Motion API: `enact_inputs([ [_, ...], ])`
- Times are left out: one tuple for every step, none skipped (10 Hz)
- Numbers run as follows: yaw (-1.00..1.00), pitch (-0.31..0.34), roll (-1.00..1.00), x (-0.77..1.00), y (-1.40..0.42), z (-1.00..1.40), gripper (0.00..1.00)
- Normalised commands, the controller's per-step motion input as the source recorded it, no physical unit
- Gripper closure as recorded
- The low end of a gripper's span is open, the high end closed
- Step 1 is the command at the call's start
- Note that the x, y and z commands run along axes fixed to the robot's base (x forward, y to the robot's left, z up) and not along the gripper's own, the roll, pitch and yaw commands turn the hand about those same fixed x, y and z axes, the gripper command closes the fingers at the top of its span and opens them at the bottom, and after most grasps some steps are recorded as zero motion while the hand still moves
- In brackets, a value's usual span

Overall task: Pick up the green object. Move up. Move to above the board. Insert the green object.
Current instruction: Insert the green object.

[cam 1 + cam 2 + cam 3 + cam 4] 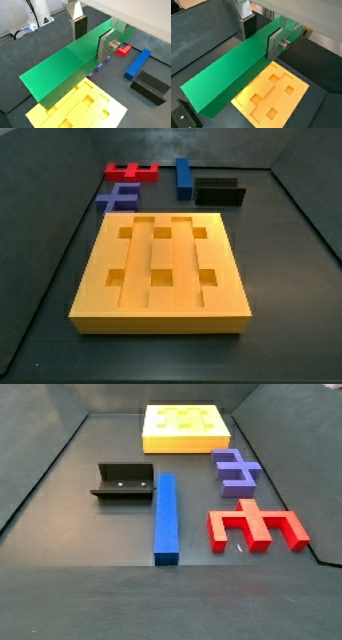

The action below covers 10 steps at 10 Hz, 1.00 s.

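The green object point(63, 72) is a long straight green bar, held in the air in both wrist views point(228, 77). My gripper point(92, 42) is shut on it near its middle, with one silver finger point(274, 44) flat on its near face and the other finger behind it. The yellow-orange board point(80, 107) lies below the bar, and its square recesses show in a wrist view point(271, 95). The board also shows in both side views point(160, 313) point(187, 442). Neither the gripper nor the green bar shows in the side views.
A blue bar point(166, 514), a red comb-shaped piece point(254, 526), a purple F-shaped block point(235, 471) and the black fixture point(123, 482) lie on the dark floor beyond the board. The blue bar point(137, 65) and the fixture point(150, 85) show under the gripper.
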Motion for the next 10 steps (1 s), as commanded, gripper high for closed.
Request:
enact_inputs([
  [0.00, -0.001, 0.00, 0.00, 0.00, 0.00, 1.00],
  [0.00, -0.020, -0.05, 0.00, 0.00, -0.19, 1.00],
  [0.00, -0.107, -0.09, -0.17, 0.00, -0.63, 1.00],
  [0.00, -0.100, -0.10, -0.27, 0.00, -0.88, 1.00],
  [0.00, -0.077, -0.09, -0.29, 0.00, -0.92, 1.00],
  [0.00, -0.047, -0.03, -0.35, -0.06, -1.00, 1.00],
  [0.18, -0.034, -0.03, -0.24, -0.15, -0.94, 1.00],
  [0.19, -0.053, -0.04, -0.08, -0.24, -0.83, 1.00],
  [0.12, -0.060, -0.04, 0.00, -0.34, -0.79, 1.00],
  [0.14, -0.086, -0.04, 0.00, -0.27, -0.87, 1.00],
])
